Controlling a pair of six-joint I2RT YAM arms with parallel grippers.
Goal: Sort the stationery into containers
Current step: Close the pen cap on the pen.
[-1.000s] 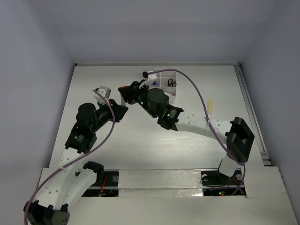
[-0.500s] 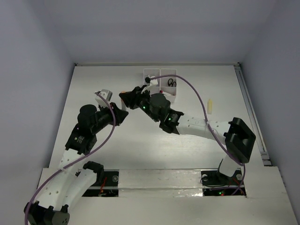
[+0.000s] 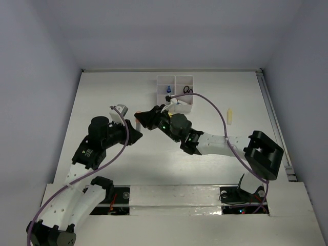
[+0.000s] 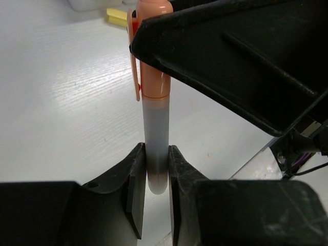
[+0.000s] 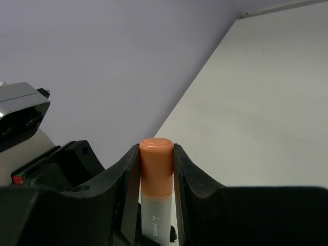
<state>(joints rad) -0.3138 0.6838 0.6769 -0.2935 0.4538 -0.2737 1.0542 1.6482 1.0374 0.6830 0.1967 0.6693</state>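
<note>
**Top external view.** Your two arms meet over the left-centre of the worktop (image 3: 230, 154). The left fingers (image 3: 134, 131) and right fingers (image 3: 145, 119) are tip to tip and clear of the surface. What they share cannot be made out from here. The white tray (image 3: 159, 87) stands just beyond the right arm. One compartment holds a blue item (image 3: 167, 92) and its neighbour holds a black looped one (image 3: 187, 90). A cream tube (image 3: 230, 115) lies well apart to the right, not yet sorted.

**Left wrist view.** The left fingers are closed on the butt end of a white pen (image 4: 156, 123). Its orange cap (image 4: 152, 51) points away from them. The right fingers close over that cap from the right. A yellow block (image 4: 117, 15) lies on the worktop beyond.

**Right wrist view.** The right fingers stand partly open, with both pads pressed against the orange cap. The pen is therefore gripped at both ends, in the air.

**Judgement.** This reads as a handover. The left arm offers the free end so that the right arm, which is nearer the tray, can carry the pen over. Release the left grip before you draw away, since a pull from both ends could strip the cap.
</note>
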